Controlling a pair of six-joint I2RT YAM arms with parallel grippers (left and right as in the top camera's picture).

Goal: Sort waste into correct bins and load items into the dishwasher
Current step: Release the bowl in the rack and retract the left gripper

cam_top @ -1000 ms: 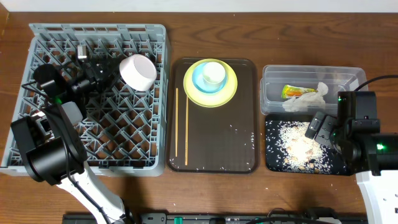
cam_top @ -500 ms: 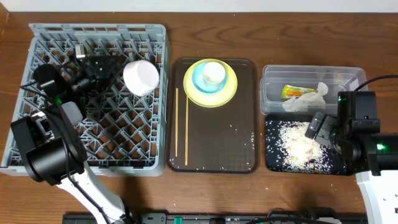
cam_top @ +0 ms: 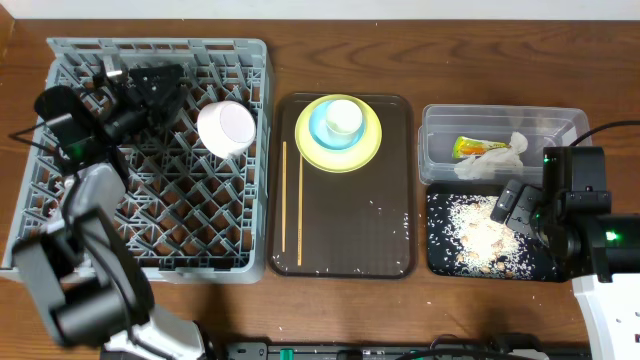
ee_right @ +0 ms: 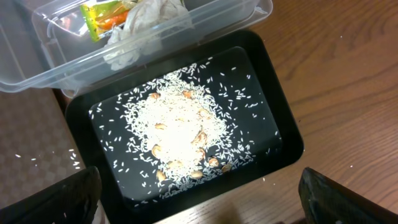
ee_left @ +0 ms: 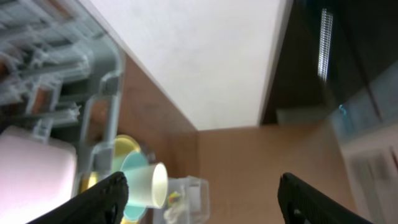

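White bowl (cam_top: 225, 128) now rests freed in the grey dish rack (cam_top: 180, 220) near its right edge, your left pincer (cam_top: 160, 85) having drawn back toward the far-left corner, jaws wide and empty, while your right pincer (ee_right: 199, 193) hangs spread, empty, above the rice-strewn black tray (ee_right: 277, 134).

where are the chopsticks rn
Overhead view: the chopsticks lie along the left side of the brown tray, between the grey rack and the yellow plate.
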